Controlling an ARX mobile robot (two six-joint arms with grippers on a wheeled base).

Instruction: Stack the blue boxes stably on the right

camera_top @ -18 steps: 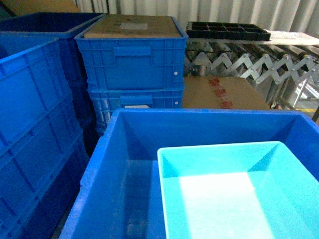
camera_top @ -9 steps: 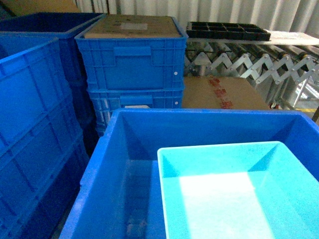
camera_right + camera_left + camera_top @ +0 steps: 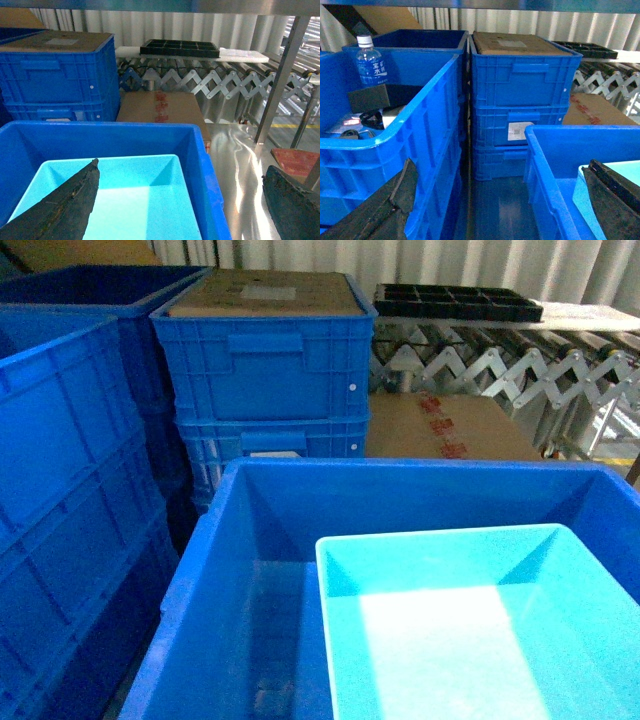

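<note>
**Turquoise tub parked in the big blue bin, both grippers spread wide**

Turquoise tub (image 3: 470, 630) is sitting inside the large dark blue bin (image 3: 250, 540), tucked toward its right side, bottom flat and glossy, nothing in it. Same tub shows in the right wrist view (image 3: 135, 200) with the bin wall (image 3: 205, 165) just beside its right rim.

Left gripper (image 3: 500, 200) has its jaws spread wide, nothing between them, hanging over the gap between the bin and the ribbed crates on the left (image 3: 395, 145). Right gripper (image 3: 185, 205) is splayed too, one finger (image 3: 65, 205) over the tub, the other off past the bin edge.

Behind: stacked ribbed crates (image 3: 262, 390) with cardboard (image 3: 265, 292) on top, a water bottle (image 3: 371, 62), a roller conveyor (image 3: 500, 365).
</note>
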